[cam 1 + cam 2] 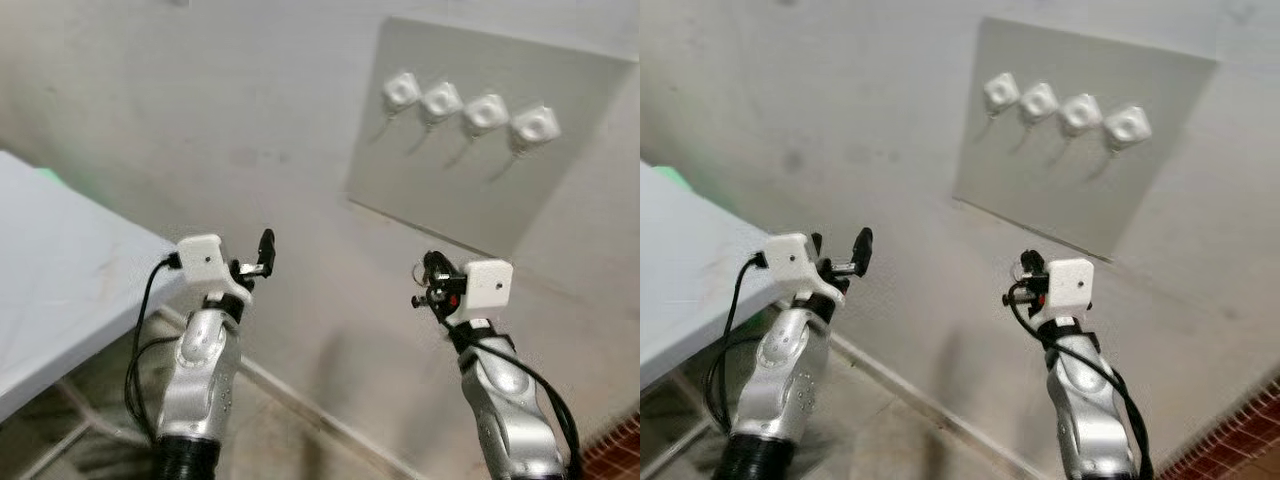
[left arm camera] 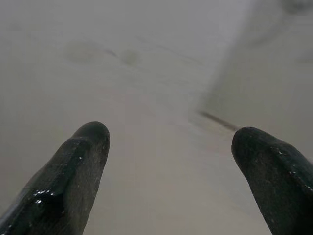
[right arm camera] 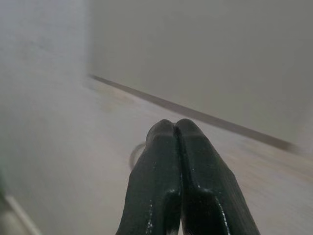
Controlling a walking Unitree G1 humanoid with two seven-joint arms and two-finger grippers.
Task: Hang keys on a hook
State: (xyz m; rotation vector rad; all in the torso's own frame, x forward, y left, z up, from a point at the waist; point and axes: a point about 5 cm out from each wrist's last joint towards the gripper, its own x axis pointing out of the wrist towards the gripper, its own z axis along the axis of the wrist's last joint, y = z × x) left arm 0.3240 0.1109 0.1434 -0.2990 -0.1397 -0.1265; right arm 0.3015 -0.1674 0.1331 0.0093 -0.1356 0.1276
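Left eye view, board: a pale square board hung tilted on the wall, up and to the right of both arms.
Left eye view, hooks: four white hooks sat in a row across the upper part of the board, each with a thin prong pointing down and to the left.
Left eye view, left hand: the left hand was raised in front of the wall, beside the corner of the counter, well below and left of the board.
Left eye view, right hand: the right hand was raised below the board's lower edge, with a small metal ring and dark bits at its tip; they were too small to name for sure.
Right eye view: the same scene, with the right hand near the board's lower edge and apart from the hooks.
Left wrist view, left hand: its fingers stood wide apart with nothing between them, facing bare wall.
Right wrist view, right hand: its fingers were pressed tight together; a thin ring curved out just beside them, most likely the key ring, though no keys could be made out.
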